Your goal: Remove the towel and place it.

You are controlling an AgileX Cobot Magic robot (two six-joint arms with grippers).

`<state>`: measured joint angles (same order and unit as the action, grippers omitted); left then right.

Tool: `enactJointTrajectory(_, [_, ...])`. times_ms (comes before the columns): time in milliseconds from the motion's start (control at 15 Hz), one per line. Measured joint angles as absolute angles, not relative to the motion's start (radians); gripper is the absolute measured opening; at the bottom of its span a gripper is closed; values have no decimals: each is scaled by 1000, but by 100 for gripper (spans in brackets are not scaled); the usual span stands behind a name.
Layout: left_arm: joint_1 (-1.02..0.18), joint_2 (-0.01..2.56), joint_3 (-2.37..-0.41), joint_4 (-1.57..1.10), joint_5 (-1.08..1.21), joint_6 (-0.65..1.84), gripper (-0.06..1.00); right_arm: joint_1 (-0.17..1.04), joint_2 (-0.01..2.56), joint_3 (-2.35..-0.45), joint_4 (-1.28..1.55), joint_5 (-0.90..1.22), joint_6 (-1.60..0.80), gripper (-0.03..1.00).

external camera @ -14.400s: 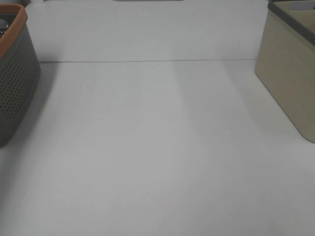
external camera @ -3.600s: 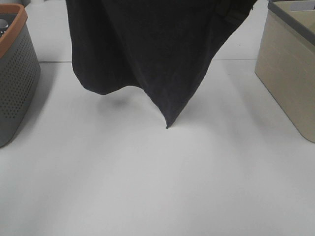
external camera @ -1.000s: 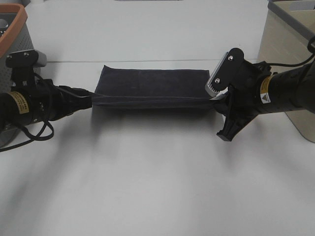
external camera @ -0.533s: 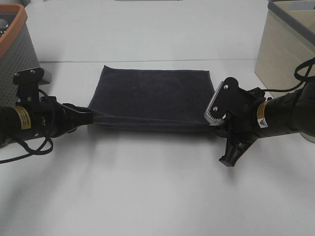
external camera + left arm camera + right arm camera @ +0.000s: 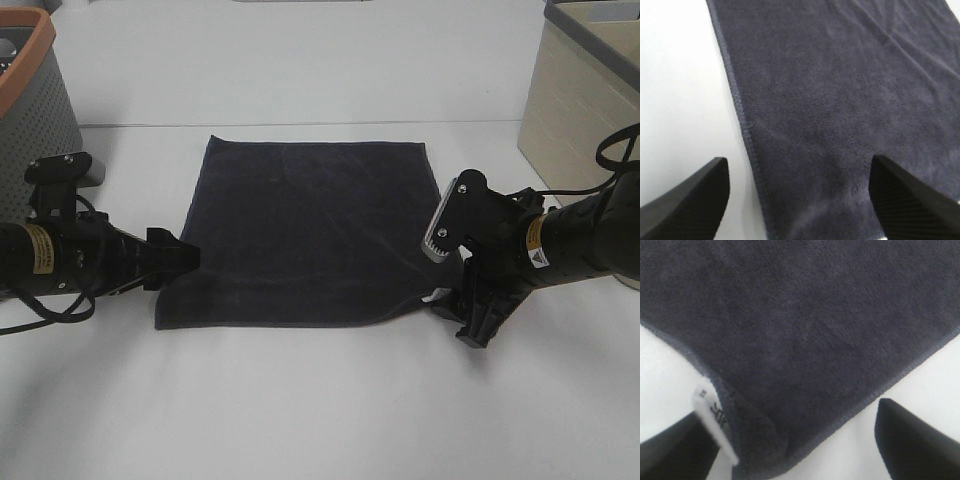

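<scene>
While flat on table (image 5: 320, 400), towel (image 5: 310, 235); left gripper (image 5: 799, 165), right gripper (image 5: 790, 410) apart, perhaps astride edges.

No legible text | white tag (image 5: 715, 427) inside right gripper (image 5: 790, 440) — print blurred | yellow arm stickers (image 5: 37, 247) — too small

white table (image 5: 320, 410), grey basket (image 5: 38, 125), beige bin (image 5: 580, 140)

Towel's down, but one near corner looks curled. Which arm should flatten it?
Right. The right gripper hangs open over the curled corner with the tag; the towel corner at the left gripper lies flat.
</scene>
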<state>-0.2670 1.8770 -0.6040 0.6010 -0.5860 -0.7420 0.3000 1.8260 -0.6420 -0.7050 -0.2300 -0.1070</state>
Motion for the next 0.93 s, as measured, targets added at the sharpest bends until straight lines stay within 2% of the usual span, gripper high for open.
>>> enactJointTrajectory(267, [-267, 1794, -628, 772, -446, -940, 74, 369, 1757, -641, -708, -73, -106, 87])
enactJointTrajectory(533, [-267, 1696, -732, 1143, -314, -1404, 74, 465, 1636, -640, -619, 88, -91, 87])
enactJointTrajectory(667, [-267, 1676, -812, 1421, -323, -1682, 73, 468, 1568, -646, -543, 202, -84, 87])
enactJointTrajectory(733, [-267, 1677, -890, 1631, -365, -1905, 73, 468, 1513, -679, -509, 266, -72, 87])
enactJointTrajectory(933, [-255, 1677, -1035, 1728, -505, -2070, 73, 468, 1459, -801, -478, 357, 56, 87])
